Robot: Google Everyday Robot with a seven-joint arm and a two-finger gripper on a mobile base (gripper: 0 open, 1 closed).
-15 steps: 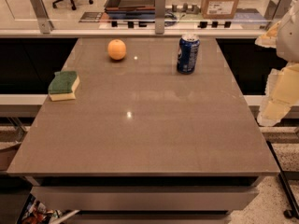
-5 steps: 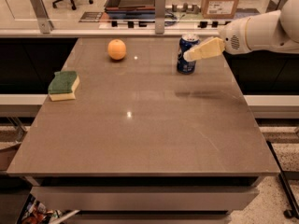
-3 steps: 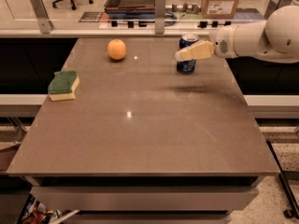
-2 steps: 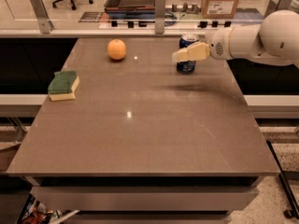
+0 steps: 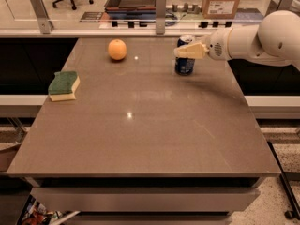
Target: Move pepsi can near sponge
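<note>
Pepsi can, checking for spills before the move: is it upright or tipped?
Upright: the pepsi can stands on its base on the table, silver top upward; the gripper is at its upper half.

gripper [image 5: 182, 52] at pepsi can [image 5: 184, 67] | tabletop [image 5: 140, 125] open toward sponge [image 5: 63, 85] | orange [image 5: 117, 49] seemingly off-path

The pepsi can [image 5: 184, 66] stands upright near the far right of the tabletop [image 5: 150, 125], dark blue with white markings and a silver top. The gripper [image 5: 181, 52] reaches in from the right and crosses the can's upper half, hiding that band. The sponge [image 5: 63, 84] lies flat near the left edge, dark green scouring side up over a pale yellow body, well apart from the can.
</note>
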